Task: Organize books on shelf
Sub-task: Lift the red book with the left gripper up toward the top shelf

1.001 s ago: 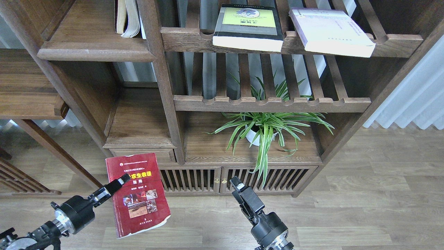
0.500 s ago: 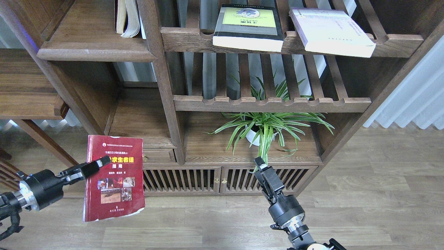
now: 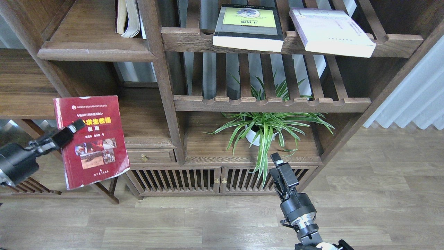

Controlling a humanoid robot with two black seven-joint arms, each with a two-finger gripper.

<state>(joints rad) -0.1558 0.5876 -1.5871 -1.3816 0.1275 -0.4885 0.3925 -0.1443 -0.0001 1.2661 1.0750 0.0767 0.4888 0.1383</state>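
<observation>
Your left hand (image 3: 74, 127) is clamped on the red book (image 3: 91, 140), holding it in the air, cover facing you, in front of the bookcase's lower left. Your right hand (image 3: 277, 161) hangs empty below the plant (image 3: 267, 126); you can't tell its finger gap. Black book (image 3: 248, 27) and white-lavender book (image 3: 331, 31) lie on the top slatted rack (image 3: 180, 40). Solid shelf (image 3: 90, 52) sits upper left.

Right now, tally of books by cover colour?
Red: 1, red book, held by the left gripper
Black with yellow-green panel: 1, black book, flat on the top slatted rack
White-lavender: 1, white-lavender book, flat on the same rack
Pale, upper left, cover hidden: at least 1, upright books
Total: at least 4
</observation>
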